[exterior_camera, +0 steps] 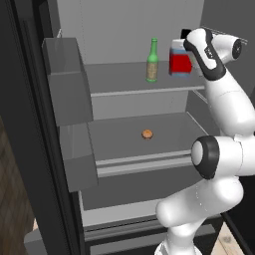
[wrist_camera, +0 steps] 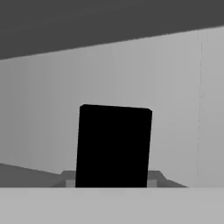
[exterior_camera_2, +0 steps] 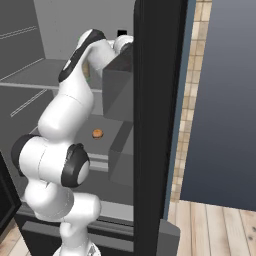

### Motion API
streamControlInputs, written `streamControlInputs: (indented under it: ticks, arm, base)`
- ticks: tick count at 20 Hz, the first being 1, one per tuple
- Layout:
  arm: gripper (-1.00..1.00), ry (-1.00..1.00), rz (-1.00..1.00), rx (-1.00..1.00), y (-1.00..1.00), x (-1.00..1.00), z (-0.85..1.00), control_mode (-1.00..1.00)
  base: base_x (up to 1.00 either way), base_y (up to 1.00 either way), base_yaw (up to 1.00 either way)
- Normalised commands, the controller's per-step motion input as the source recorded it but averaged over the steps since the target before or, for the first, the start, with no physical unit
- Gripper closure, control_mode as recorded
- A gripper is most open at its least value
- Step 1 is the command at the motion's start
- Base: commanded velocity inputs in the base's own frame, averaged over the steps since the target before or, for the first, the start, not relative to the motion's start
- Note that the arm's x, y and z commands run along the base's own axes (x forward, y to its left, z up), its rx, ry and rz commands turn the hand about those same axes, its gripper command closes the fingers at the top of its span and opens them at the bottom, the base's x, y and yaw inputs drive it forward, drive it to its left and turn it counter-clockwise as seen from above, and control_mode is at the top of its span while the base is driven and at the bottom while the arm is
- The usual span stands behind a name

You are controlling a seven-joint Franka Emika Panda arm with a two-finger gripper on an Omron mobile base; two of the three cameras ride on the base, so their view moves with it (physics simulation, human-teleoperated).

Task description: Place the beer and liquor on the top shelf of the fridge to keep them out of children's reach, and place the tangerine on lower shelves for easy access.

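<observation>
Bottles upright on the top shelf (exterior_camera: 119,79)
The beer (exterior_camera: 152,62) and the liquor (exterior_camera: 180,61) stand back from its front edge; gripper's opening can't be told.

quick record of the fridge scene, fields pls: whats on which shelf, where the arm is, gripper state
fridge: door open, grey inside
top shelf: beer upright, liquor upright to its right
beer and liquor: apart, a gap between them
lower shelf: tangerine lying alone near the middle
arm: reaching in at top shelf height, hand at the liquor
hand view: black cap of the liquor close ahead, grey back wall behind
gripper: fingers hidden, open or shut cannot be told
door bins: boxy, grey, on the left
</observation>
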Motion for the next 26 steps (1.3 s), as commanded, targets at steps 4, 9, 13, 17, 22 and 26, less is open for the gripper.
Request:
streamControlInputs:
  ticks: [4, 9, 13, 17, 22, 26]
  arm:
    - [-1.0, 0.0, 0.01, -0.11, 0.19, 0.0, 0.08, -1.0]
    - [-1.0, 0.0, 0.0, -0.12, 0.07, 0.0, 0.19, -1.0]
    - [-1.0, 0.0, 0.0, -0.1, 0.0, -0.01, 0.16, -1.0]
    - [-1.0, 0.0, 0.0, -0.09, 0.0, -0.1, 0.1, -1.0]
    - [-1.0, 0.0, -0.01, -0.11, 0.0, -0.36, 0.0, -1.0]
    - [-1.0, 0.0, -0.03, -0.11, 0.0, -0.47, 0.0, -1.0]
  base:
    - [0.0, 0.0, 0.0]
    - [0.0, 0.0, 0.0]
    - [0.0, 0.0, 0.0]
    - [0.0, 0.0, 0.0]
    - [0.0, 0.0, 0.0]
    - [0.0, 0.0, 0.0]
